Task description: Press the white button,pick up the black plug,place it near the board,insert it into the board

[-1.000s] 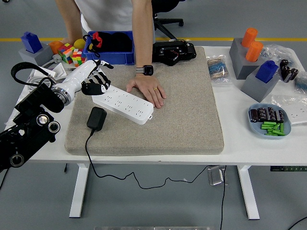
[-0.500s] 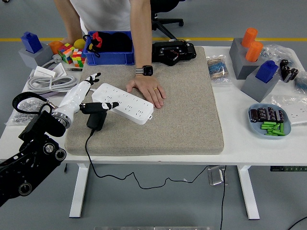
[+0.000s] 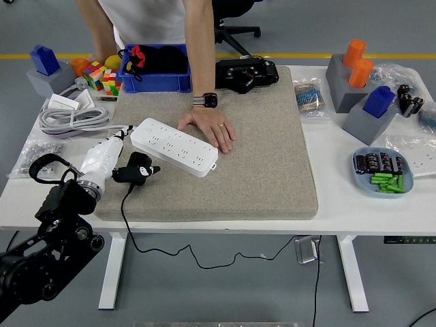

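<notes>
Your left hand (image 3: 129,168) is hovering at the left edge of the grey mat (image 3: 272,163), its dark fingers (image 3: 139,172) curling around the black plug (image 3: 138,165), though you cannot tell whether they are actually pinching it. The plug's cable (image 3: 129,218) is trailing off the table's near edge. Just beside it, the white power strip (image 3: 174,146) is lying at a slant on the mat, and a person's hand (image 3: 210,127) is resting flat against its far end. A coiled grey cord (image 3: 71,118) and a blue bin (image 3: 157,71) are sitting beyond your hand.
</notes>
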